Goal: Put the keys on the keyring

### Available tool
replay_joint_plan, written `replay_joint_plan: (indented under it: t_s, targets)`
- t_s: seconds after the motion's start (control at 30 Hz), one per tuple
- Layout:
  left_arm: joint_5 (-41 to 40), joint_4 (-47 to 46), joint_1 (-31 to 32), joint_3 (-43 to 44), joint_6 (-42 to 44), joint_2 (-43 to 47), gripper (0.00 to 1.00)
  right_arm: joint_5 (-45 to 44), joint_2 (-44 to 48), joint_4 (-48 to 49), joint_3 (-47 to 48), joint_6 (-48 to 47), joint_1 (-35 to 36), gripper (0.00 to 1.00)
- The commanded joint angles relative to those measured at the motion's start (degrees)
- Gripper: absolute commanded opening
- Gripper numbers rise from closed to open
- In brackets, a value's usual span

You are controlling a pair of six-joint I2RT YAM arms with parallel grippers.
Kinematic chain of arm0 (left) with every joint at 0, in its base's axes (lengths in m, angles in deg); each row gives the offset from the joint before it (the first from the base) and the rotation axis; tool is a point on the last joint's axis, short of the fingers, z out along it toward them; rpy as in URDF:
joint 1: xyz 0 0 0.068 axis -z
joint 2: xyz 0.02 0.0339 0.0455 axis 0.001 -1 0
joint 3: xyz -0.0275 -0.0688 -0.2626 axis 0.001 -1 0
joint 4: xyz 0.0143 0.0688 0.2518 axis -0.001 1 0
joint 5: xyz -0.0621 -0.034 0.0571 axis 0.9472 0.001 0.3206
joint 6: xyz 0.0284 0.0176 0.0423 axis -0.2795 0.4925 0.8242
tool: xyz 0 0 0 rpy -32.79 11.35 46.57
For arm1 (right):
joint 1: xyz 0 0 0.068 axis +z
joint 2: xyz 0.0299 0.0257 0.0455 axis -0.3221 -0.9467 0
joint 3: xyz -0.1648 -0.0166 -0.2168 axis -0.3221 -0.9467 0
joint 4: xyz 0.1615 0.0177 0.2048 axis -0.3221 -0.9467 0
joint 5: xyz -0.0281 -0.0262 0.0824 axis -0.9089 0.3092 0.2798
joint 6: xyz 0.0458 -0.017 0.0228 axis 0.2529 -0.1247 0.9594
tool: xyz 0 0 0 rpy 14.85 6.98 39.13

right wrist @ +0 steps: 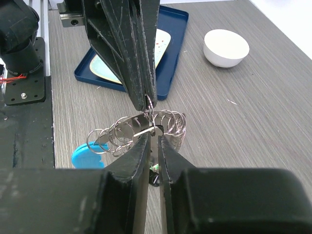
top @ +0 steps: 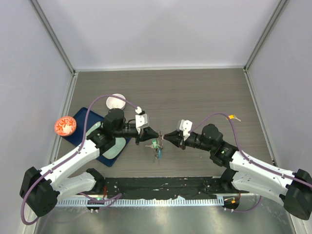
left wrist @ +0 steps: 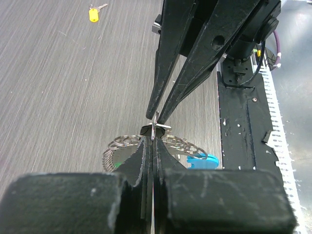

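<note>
The keyring [top: 156, 146] hangs between my two gripper tips well above the table, a band fringed with many small silver rings [right wrist: 122, 131], with a blue tag [right wrist: 87, 156] and a dark fob under it. My left gripper [top: 157, 133] is shut on a thin wire ring at the top of the keyring [left wrist: 155, 127]. My right gripper [top: 167, 136] meets it tip to tip. Its jaws stand nearly closed on a small silver key [right wrist: 144, 131], whose shaft sticks out to the left. The key's black head is mostly hidden between the fingers [right wrist: 141, 151].
A white bowl [top: 116, 101] and a red bowl [top: 65, 126] stand at the left. A blue tray [top: 85, 117] holding a pale plate lies under the left arm. A key with a yellow tag [left wrist: 93, 13] lies on the table at the right.
</note>
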Motion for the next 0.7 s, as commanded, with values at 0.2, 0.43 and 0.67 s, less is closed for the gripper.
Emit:
replay_joint_plan:
  t_s: [0.2, 0.43, 0.67]
  targets:
    - [3.15, -1.91, 0.24, 2.24, 0.80, 0.36, 0.00, 1.22, 0.02, 1.34, 2.94, -0.90, -0.11, 0.16]
    - [3.67, -2.00, 0.24, 2.33, 0.71, 0.27, 0.00, 1.93, -0.51, 1.52, 3.46, -0.99, -0.11, 0.10]
    - [2.80, -1.47, 0.24, 2.50, 0.71, -0.08, 0.00, 2.54, 0.19, -0.06, 4.16, -1.78, -0.11, 0.01]
